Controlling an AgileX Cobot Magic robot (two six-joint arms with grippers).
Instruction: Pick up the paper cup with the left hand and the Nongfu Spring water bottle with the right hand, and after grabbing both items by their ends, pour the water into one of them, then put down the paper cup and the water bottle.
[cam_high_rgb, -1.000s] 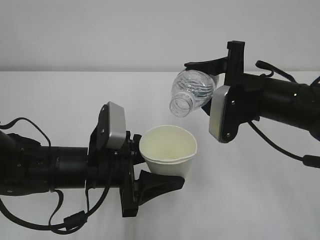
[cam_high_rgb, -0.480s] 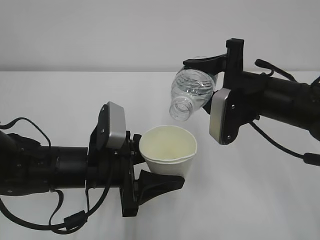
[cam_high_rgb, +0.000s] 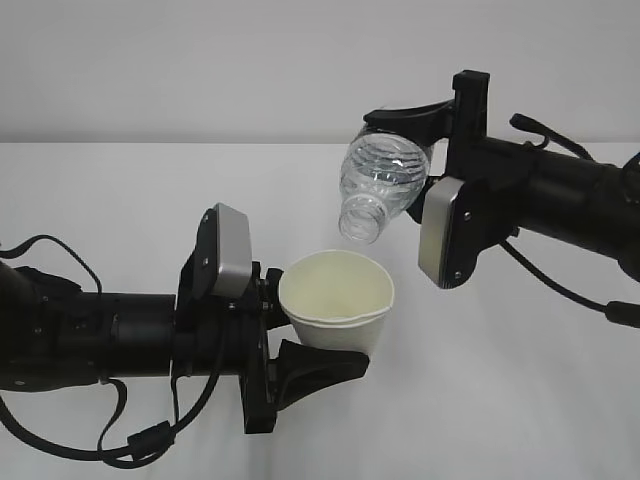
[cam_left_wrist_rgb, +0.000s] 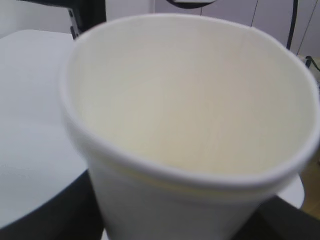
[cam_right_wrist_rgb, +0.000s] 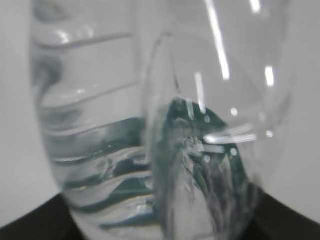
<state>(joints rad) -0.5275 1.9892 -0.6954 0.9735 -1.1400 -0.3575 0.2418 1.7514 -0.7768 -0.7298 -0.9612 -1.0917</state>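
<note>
My left gripper (cam_high_rgb: 335, 335) is shut on the lower part of the paper cup (cam_high_rgb: 337, 300), which it holds upright above the table. The cup (cam_left_wrist_rgb: 190, 115) fills the left wrist view, showing its cream inside, with dark fingers (cam_left_wrist_rgb: 45, 210) at its sides. My right gripper (cam_high_rgb: 402, 170) is shut on the Nongfu Spring water bottle (cam_high_rgb: 385, 180). The bottle is tilted, with its open mouth pointing down and to the left just above the cup's far rim. In the right wrist view the clear ribbed bottle (cam_right_wrist_rgb: 150, 125) shows green label tints. No stream of water shows.
A white table (cam_high_rgb: 120, 200) runs back to a pale wall. Both black arms reach in from the sides with loose cables, the left one (cam_high_rgb: 90, 330) low and the right one (cam_high_rgb: 560, 205) higher.
The right gripper has turned the bottle steeper, so its mouth has dropped slightly toward the cup. The left arm and the cup have stayed still.
</note>
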